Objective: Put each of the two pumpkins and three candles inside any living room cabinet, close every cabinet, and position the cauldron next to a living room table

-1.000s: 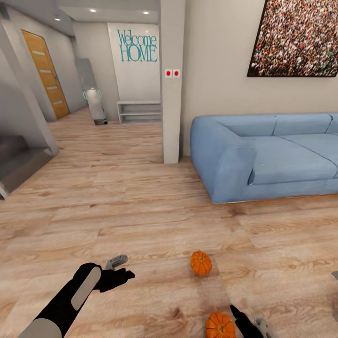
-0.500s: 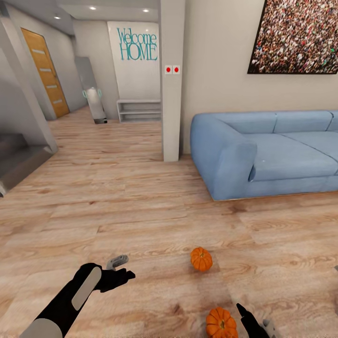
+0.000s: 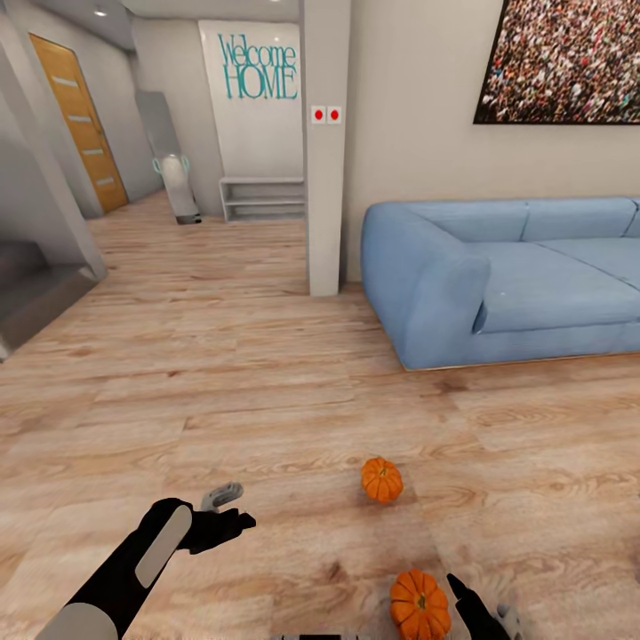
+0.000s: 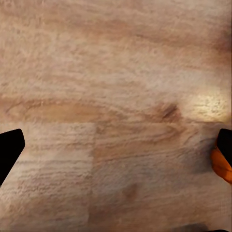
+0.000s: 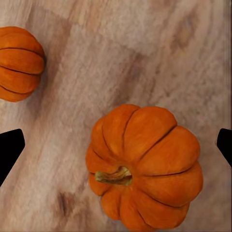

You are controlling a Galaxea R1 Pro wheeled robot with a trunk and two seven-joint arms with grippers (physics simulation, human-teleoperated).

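Two pumpkins are lying on the wood floor (image 3: 267,391) before the blue sofa (image 3: 498,276). The near pumpkin (image 3: 420,605) is sitting just beside the right claw (image 3: 484,613), whose fingers are spread wide with the pumpkin (image 5: 145,166) between and below them. The far pumpkin (image 3: 381,478) is resting apart. The left claw (image 3: 227,507) is hovering over bare floor, spread, holding nothing.

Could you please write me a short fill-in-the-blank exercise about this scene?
1. Both pumpkins lie on the ____.
2. The sofa is ____ in colour.
3. The right hand hovers beside the ____ pumpkin.
4. The wall lettering reads Welcome ____.

Missing words: floor; blue; nearer; HOME
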